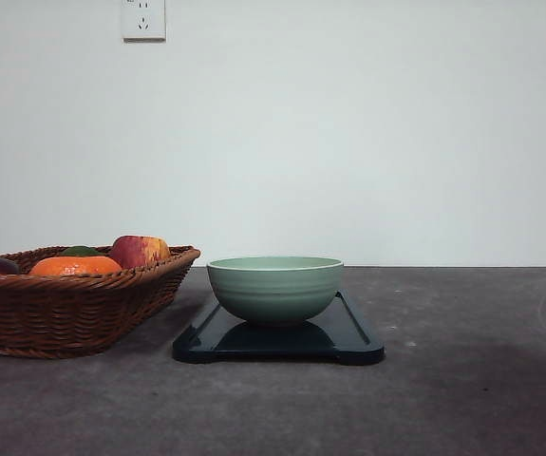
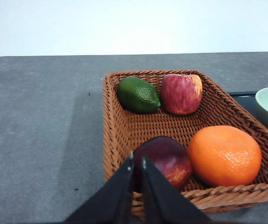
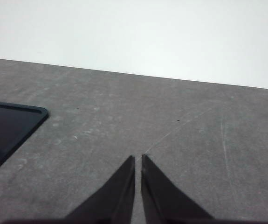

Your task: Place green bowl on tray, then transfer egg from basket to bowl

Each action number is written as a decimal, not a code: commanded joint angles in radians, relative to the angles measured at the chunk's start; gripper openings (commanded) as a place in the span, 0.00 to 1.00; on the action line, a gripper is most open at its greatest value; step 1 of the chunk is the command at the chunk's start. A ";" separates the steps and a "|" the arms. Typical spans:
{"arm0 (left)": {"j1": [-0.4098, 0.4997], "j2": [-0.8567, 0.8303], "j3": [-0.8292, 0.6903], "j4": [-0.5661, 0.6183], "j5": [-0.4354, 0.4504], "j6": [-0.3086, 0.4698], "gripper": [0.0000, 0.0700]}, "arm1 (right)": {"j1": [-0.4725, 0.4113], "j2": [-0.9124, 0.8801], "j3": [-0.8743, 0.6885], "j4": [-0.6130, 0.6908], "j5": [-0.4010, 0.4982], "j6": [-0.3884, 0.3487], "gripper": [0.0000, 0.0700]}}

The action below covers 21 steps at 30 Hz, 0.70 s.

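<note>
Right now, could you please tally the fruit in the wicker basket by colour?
Green: 1, the lime
Red-yellow: 1, the apple
Orange: 1, the orange fruit
Dark red-purple: 1, the dark fruit
Total: 4 in the basket

No readable text anywhere right now. The tray [image 1: 353,334] shows no legible print from this angle, and the two wall sockets [image 1: 143,19] carry only slots, no lettering or numbers.

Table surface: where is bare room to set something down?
Bare grey table lies right of the dark navy tray and before it. The pale green bowl fills the tray's middle. The brown wicker basket is crowded with fruit.
</note>
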 commanded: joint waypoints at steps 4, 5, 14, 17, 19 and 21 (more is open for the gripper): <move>0.001 -0.002 -0.019 0.012 -0.003 0.008 0.03 | 0.002 0.000 -0.004 0.014 0.000 0.014 0.02; 0.001 -0.002 -0.019 0.012 -0.003 0.008 0.03 | 0.002 0.000 -0.004 0.014 0.000 0.014 0.02; 0.001 -0.002 -0.019 0.012 -0.003 0.008 0.03 | 0.002 0.000 -0.004 0.014 0.000 0.014 0.02; 0.001 -0.002 -0.019 0.012 -0.003 0.008 0.03 | 0.002 0.000 -0.004 0.014 0.000 0.014 0.02; 0.001 -0.002 -0.019 0.012 -0.003 0.008 0.03 | 0.002 0.000 -0.004 0.014 0.000 0.014 0.02; 0.001 -0.002 -0.019 0.012 -0.003 0.008 0.03 | 0.002 0.000 -0.004 0.014 0.000 0.014 0.02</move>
